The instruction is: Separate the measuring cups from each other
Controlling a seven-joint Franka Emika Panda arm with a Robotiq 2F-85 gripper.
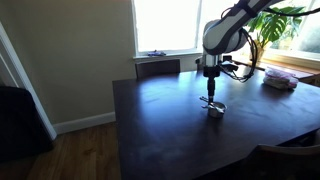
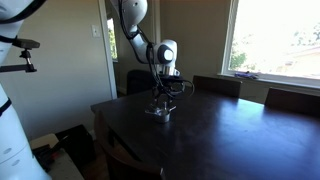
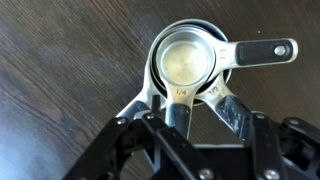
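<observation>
Dark wood fills the table [image 1: 160, 135], and on it the measuring cups [image 3: 186, 60] sit nested in one stack, shiny silver, bowls upward. In the wrist view one handle [image 3: 262, 50] points off to the right, while the others fan out toward the gripper [image 3: 195, 130], the middle one stamped 1/4. We see the fingers [image 3: 128, 140] standing apart, astride two handles of that fan, with the leftmost one outside them. We cannot tell whether they press on the two handles or hang free of them.

In both exterior views the cups [image 1: 215, 106] [image 2: 160, 112] lie well in from the table's edges, directly under the gripper [image 1: 211, 97] [image 2: 161, 100], which points straight down. A chair back [image 1: 158, 68] stands at the far side.
</observation>
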